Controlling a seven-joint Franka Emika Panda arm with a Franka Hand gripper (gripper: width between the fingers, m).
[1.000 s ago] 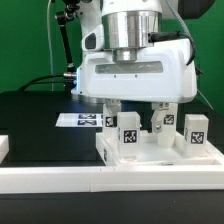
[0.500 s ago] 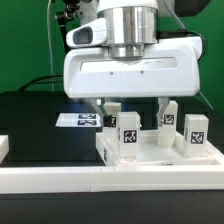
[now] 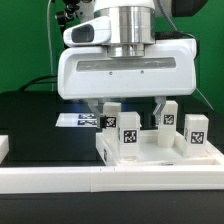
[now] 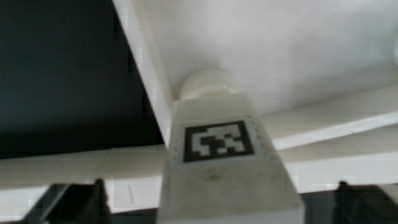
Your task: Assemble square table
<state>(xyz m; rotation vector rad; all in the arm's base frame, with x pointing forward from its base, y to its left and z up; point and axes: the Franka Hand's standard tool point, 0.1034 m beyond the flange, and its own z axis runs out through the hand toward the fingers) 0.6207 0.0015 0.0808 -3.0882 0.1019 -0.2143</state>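
The square table's white slab (image 3: 165,160) lies flat at the front right of the black surface. Several tagged white legs stand on it: a front one (image 3: 128,135), one behind it (image 3: 112,118), and others at the right (image 3: 168,118) (image 3: 195,132). My gripper (image 3: 133,108) hangs right above them, and its big white body hides what is behind. In the wrist view one tagged leg (image 4: 221,150) stands centred in my gripper (image 4: 222,205). Dark fingertips (image 4: 80,200) flank the leg with a gap on each side. The gripper is open and holds nothing.
The marker board (image 3: 84,120) lies on the black surface behind the slab, toward the exterior view's left. A long white rail (image 3: 90,182) runs along the front edge. A small white block (image 3: 3,147) sits at the exterior view's left edge.
The gripper body has shifted toward the exterior view's left and looms larger over the legs. The fingers still stand just as far apart around the leg.
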